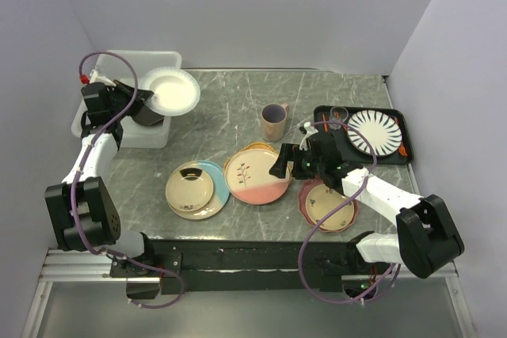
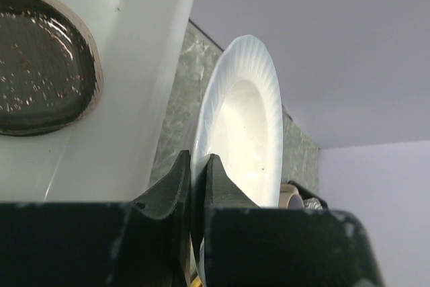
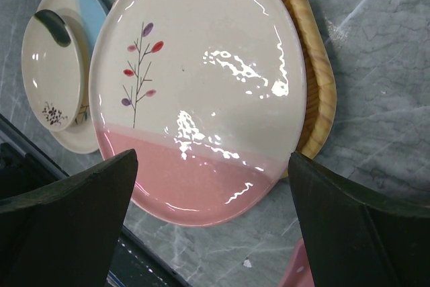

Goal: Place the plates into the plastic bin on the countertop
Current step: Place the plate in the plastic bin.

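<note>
1. From above, the left gripper [image 1: 150, 101] pinches the white plate [image 1: 169, 89] by its rim. The plate is tilted at the right rim of the plastic bin [image 1: 127, 59], at ten o'clock on the countertop [image 1: 238, 96]. The right gripper [image 1: 280, 162] hovers spread wide near the centre, above the cream-and-pink plate [image 1: 255, 180].
2. Left wrist: the jaws clamp the white plate's edge. A dark plate [image 2: 40, 72] shows in the bin at nine o'clock.
3. Right wrist: the jaws stand far apart over the cream-and-pink plate, gripping nothing. A tan plate [image 3: 316, 92] peeks from beneath at three o'clock.
</note>
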Controlling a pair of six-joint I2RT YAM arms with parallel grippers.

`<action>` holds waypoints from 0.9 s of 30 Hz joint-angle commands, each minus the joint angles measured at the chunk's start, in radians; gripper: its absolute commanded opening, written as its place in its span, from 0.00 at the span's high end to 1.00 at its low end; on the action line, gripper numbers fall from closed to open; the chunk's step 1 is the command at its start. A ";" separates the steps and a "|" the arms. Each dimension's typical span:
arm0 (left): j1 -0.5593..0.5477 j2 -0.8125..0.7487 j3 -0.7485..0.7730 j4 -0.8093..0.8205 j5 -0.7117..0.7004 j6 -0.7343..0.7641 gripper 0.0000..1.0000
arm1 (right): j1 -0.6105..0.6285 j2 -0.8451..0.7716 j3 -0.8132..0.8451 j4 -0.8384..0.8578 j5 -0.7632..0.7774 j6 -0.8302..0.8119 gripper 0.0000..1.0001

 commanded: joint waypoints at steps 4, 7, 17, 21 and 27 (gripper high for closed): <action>0.062 -0.005 0.043 0.183 0.018 -0.111 0.99 | 0.009 -0.004 0.043 0.025 0.006 -0.019 0.00; 0.078 0.001 0.041 0.198 0.016 -0.132 0.99 | 0.009 -0.004 0.043 0.028 0.008 -0.022 0.00; 0.100 -0.004 0.057 0.186 -0.023 -0.125 0.99 | 0.007 0.006 0.036 0.031 0.014 -0.026 0.00; 0.105 -0.001 0.063 0.179 -0.020 -0.112 0.99 | 0.007 0.011 0.039 0.033 0.009 -0.029 0.00; 0.120 0.019 0.072 0.171 -0.036 -0.114 0.99 | 0.009 0.031 0.045 0.033 0.011 -0.036 0.00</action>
